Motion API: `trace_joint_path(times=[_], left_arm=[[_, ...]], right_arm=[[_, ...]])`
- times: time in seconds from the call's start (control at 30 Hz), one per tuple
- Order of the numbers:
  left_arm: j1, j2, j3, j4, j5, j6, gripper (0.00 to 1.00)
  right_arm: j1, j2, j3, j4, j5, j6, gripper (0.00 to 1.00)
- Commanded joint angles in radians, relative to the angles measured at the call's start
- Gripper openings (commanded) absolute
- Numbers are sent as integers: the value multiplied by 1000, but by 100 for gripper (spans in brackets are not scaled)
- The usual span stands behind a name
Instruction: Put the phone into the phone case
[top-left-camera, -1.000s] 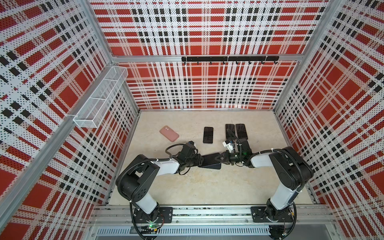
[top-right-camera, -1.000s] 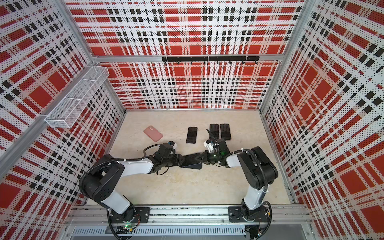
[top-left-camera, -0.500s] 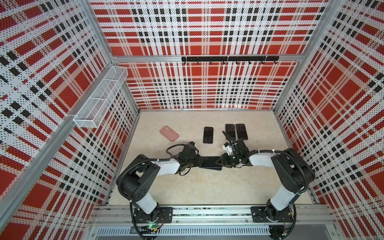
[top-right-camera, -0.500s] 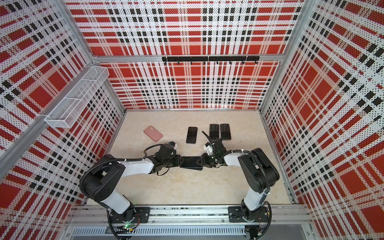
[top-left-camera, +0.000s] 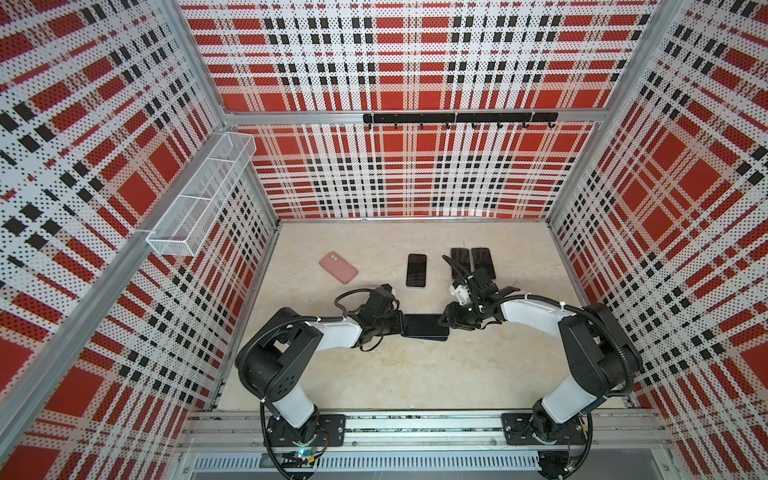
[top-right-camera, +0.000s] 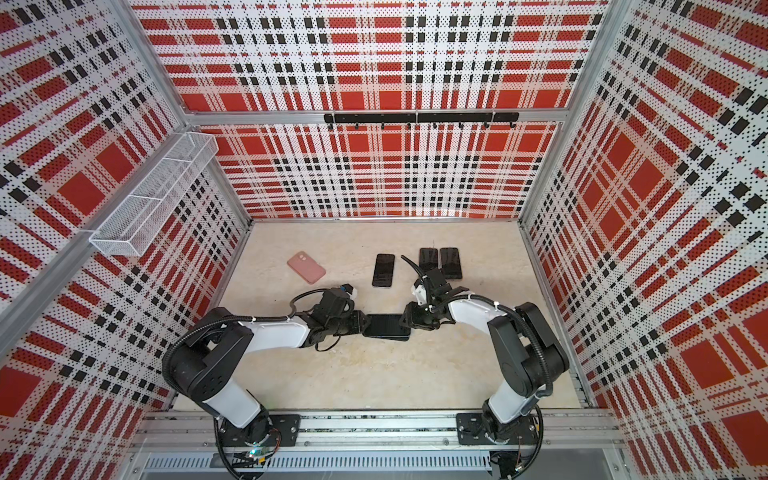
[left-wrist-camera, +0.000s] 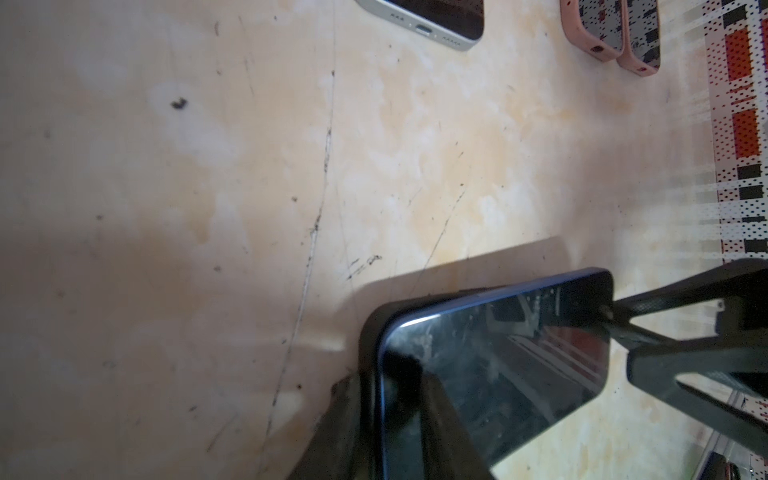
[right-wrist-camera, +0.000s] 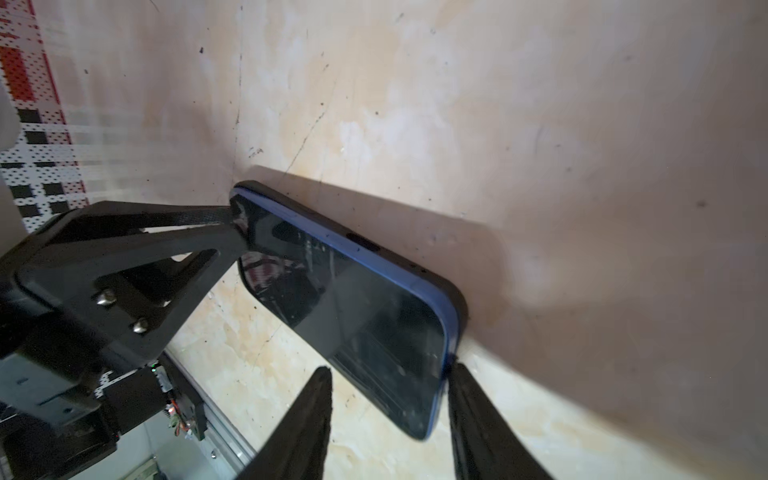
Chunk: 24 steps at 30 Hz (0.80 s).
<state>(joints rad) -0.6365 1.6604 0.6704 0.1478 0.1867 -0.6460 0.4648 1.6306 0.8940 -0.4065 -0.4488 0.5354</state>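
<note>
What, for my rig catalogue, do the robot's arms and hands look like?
The left arm and right arm have white shells, black joints, and black ribbed cable conduits tied with white zip ties. The left hand and right hand are black, with tapering, truss-like fingers and silver screws.

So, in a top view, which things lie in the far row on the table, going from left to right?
Pink phone case → lone phone → left phone of the pair → right phone of the pair.
</note>
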Motion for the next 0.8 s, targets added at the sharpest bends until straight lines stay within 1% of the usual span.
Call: trace_joint_path(times=[0.0, 0.1, 0.13, 0.27, 0.47, 0.63, 0.7, 0.77], left_arm=[[-11, 38, -2, -57, 14, 11, 28], [-11, 33, -2, -57, 19, 8, 27], [-11, 32, -3, -57, 20, 6, 27], [-15, 21, -6, -58, 20, 0, 26], [-20, 12, -3, -65, 18, -9, 25], [-32, 7, -2, -64, 21, -25, 24], [-37, 6, -2, -61, 20, -38, 25], [-44, 4, -3, -50, 28, -50, 28]], right_arm=[[6, -54, 22, -106, 82, -41, 46], [6, -61, 0, -107, 77, -33, 39], [7, -59, -15, -93, 65, -28, 35], [7, -33, -41, -57, 42, -17, 24], [6, -8, -40, -34, 26, -14, 20], [18, -4, -68, -22, -12, 7, 17], [37, -9, -78, -19, -24, 10, 16], [60, -8, -87, -23, -20, 52, 16]])
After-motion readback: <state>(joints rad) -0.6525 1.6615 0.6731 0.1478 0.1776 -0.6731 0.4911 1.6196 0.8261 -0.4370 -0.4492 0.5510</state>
